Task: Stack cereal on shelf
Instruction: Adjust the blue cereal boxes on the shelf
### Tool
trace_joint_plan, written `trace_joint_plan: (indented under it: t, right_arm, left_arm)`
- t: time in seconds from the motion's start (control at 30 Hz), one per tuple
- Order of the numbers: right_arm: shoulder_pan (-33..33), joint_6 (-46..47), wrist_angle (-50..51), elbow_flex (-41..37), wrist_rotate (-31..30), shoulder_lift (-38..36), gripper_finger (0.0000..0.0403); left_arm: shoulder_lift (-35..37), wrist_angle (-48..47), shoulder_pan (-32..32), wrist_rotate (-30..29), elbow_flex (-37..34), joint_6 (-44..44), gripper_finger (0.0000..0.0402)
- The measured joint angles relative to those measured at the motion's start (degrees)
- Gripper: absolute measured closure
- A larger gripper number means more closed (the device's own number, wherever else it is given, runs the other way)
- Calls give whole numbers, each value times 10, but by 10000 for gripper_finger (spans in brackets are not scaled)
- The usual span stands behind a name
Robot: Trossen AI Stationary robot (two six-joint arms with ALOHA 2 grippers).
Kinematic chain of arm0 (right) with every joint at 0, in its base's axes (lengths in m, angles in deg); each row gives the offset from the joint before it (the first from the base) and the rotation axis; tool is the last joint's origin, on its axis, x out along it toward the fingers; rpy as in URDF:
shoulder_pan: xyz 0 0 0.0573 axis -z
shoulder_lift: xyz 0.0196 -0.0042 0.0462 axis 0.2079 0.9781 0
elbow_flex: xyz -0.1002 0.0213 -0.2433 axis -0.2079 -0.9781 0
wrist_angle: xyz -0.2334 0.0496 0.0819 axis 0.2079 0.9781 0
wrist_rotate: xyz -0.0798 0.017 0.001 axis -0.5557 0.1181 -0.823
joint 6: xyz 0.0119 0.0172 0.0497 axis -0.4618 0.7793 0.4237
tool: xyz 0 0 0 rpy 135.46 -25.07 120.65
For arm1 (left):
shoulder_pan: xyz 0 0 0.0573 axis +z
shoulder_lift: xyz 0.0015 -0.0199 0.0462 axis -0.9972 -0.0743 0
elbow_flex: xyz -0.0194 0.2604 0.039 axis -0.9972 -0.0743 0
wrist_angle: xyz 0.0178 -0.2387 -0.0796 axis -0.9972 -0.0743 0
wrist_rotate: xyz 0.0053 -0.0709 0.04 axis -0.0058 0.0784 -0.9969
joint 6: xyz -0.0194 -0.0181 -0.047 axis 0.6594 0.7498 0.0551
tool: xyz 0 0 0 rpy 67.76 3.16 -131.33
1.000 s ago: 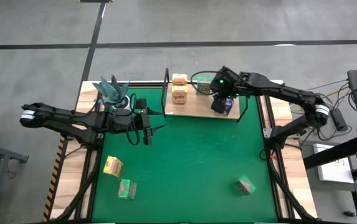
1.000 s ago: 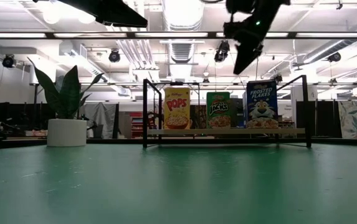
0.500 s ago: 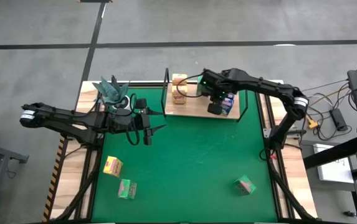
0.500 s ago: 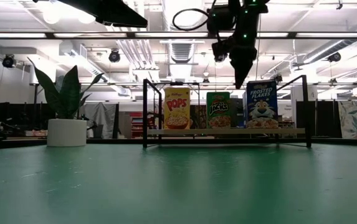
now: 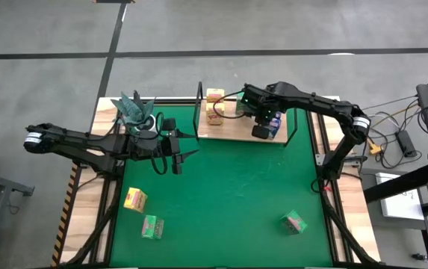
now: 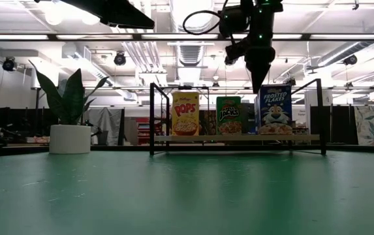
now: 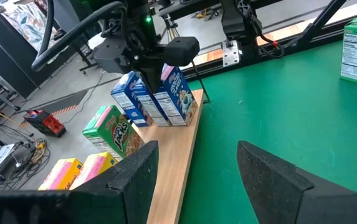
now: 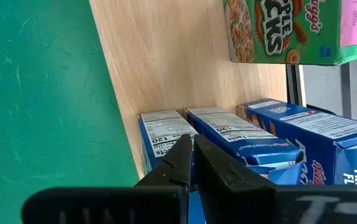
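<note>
You've got three blue boxes (image 7: 156, 96), a green box (image 7: 111, 129) and yellow ones on the shelf (image 5: 232, 128); three boxes (one yellow-orange (image 5: 134, 199), two green) wait near the mat's front edge. Right gripper (image 8: 190, 163) hovers pinched closed, empty, above the blues — left gripper (image 7: 194, 174) waits spread apart.

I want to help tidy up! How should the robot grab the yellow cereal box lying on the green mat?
The yellow box lies flat on the mat, clear of the green box near it. Probably best: the left tool, which is nearer, comes straight down and pinches its two long side edges across the narrow width.
</note>
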Motion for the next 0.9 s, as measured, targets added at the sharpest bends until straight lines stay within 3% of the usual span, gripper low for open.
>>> trace_joint_plan:
  t: [0.53,0.9]
  right_arm:
    - [-4,5,6,3,0,0,394]
    - [4,0,-27,65,0,0,394]
  left_arm:
    - [0,0,0,0,0,0,200]
    - [0,0,0,0,0,0,200]
